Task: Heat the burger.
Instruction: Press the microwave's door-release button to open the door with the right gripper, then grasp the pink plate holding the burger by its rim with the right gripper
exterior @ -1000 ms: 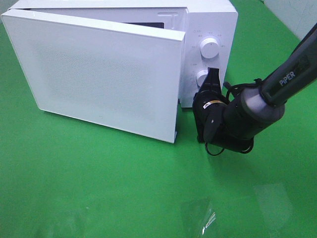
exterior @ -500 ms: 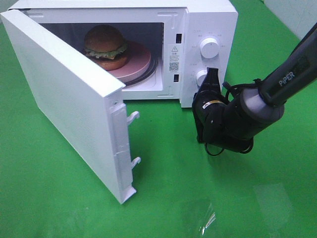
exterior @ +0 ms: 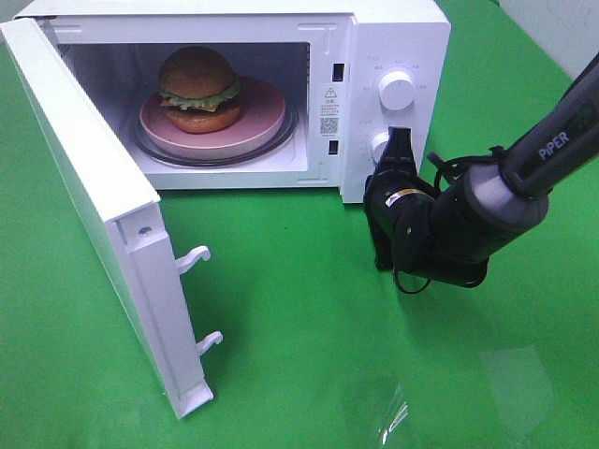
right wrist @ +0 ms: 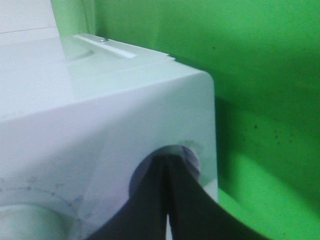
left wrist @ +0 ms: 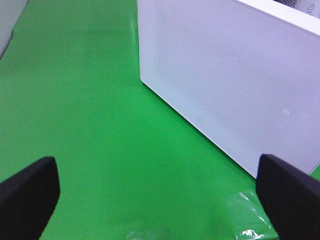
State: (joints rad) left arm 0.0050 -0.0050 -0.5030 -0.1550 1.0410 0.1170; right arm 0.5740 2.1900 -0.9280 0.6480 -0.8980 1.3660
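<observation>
**Q:** Condition of the surface?
**A:** The table [exterior: 309,355] is covered in plain green, with two glossy clear patches [exterior: 388,412] on its near side. A pale wall strip [exterior: 562,28] shows at far right.
**Q:** Location of the burger?
**A:** The burger [exterior: 197,89] sits on a pink plate [exterior: 267,126] inside the white microwave [exterior: 402,37], far left. The microwave door [exterior: 94,206] is swung wide.
**Q:** Grippers?
**A:** The right gripper [exterior: 400,138] has its jaws pressed together, tips at the lower knob [exterior: 379,145]. The left gripper [left wrist: 157,195] is spread wide and empty, facing the door's outer face.
</observation>
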